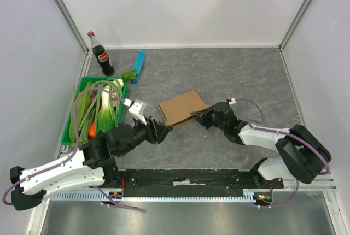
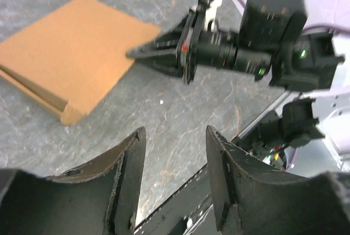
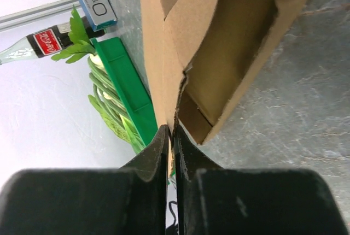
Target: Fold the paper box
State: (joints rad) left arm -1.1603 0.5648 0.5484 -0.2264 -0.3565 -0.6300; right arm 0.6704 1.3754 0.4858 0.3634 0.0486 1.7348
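Right wrist view: right gripper [image 3: 170, 131] pinching a flap edge of the paper box [image 3: 240, 54]. Looks light, bendy cardboard, so I'd grab edges. Left gripper [image 2: 175, 134] spread, empty.

Bright, even, diffuse light fills all three views, leaving only faint soft shadows beneath the arms on the grey table [image 1: 235, 76] and no glare; the overhead view is sharp, the left wrist view smeared across the paper box [image 2: 71, 54] and right arm [image 2: 268, 33].
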